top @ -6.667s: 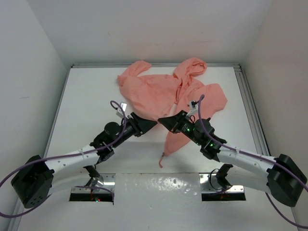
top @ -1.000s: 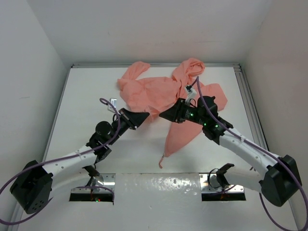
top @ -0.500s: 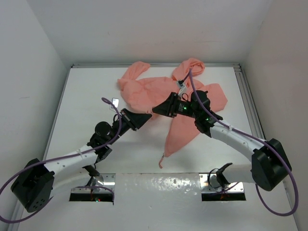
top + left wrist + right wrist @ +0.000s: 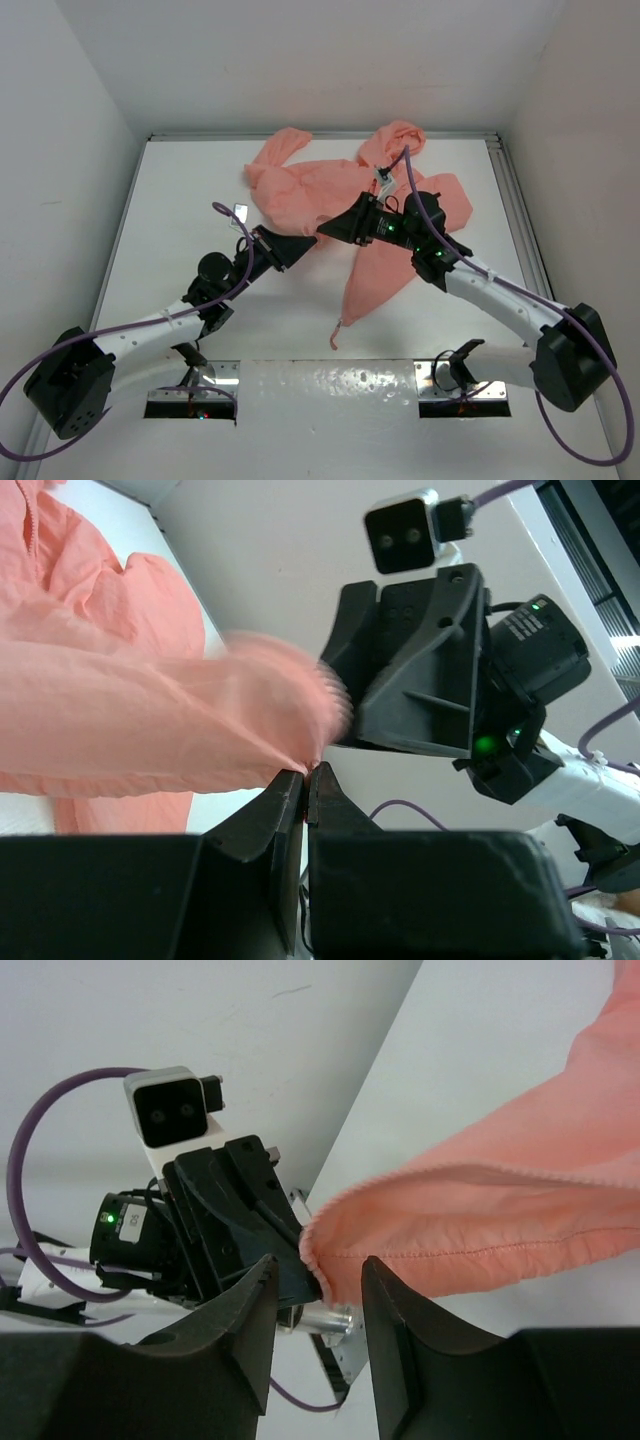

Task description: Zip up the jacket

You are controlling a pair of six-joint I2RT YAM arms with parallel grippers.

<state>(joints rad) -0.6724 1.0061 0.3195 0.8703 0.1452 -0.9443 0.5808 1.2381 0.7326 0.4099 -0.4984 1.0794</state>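
Two grippers meet at the hem of the jacket (image 4: 320,190), mid-frame. The left gripper (image 4: 305,772) pinches it; the right gripper (image 4: 319,1266) is open around it.

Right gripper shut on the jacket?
No: in its wrist view the right gripper stands open, a hem of the jacket lying unclamped in the gap.

jacket (image 4: 130,700) tip at jaws: motion-blurred | middle: under right arm (image 4: 490,297), top view | right wrist: cut by frame edge

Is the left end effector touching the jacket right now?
Touching. The left wrist view shows the left end effector pinched shut on a fold of the jacket.
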